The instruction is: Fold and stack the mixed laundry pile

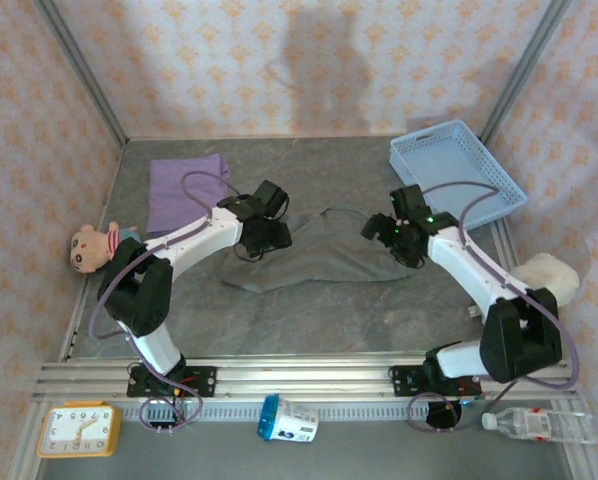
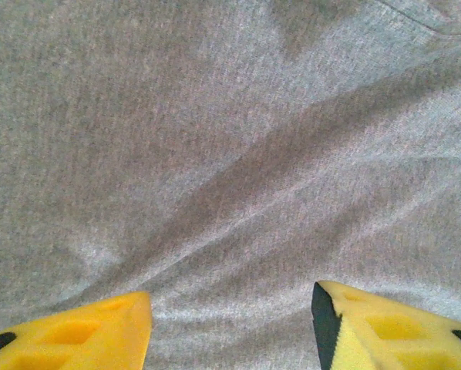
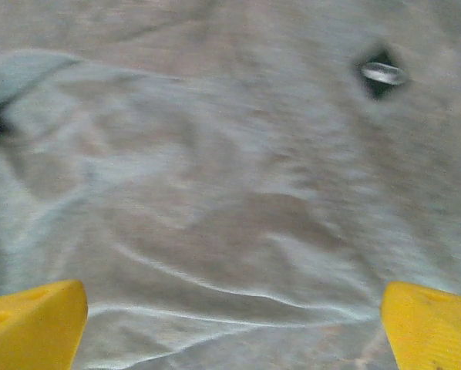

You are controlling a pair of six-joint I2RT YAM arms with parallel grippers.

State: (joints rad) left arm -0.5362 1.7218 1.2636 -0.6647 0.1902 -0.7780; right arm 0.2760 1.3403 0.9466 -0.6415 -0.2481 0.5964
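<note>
Well apart, blue basket (image 1: pixel 459 165) back right, trousers (image 1: pixel 329 255) mid-table, shirt (image 1: pixel 184 190) back left

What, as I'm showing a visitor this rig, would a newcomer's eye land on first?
The grey trousers spread mid-table, with the left gripper and right gripper open over them. Next, the folded purple shirt at the far left and the blue basket at the far right.

Two garments (image 1: pixel 184 185) (image 1: pixel 319 257), two plush toys (image 1: pixel 89 247) (image 1: pixel 551 272), one basket (image 1: pixel 461 168), clock (image 1: pixel 77 429), cup (image 1: pixel 289 419), bottle (image 1: pixel 539 425).
</note>
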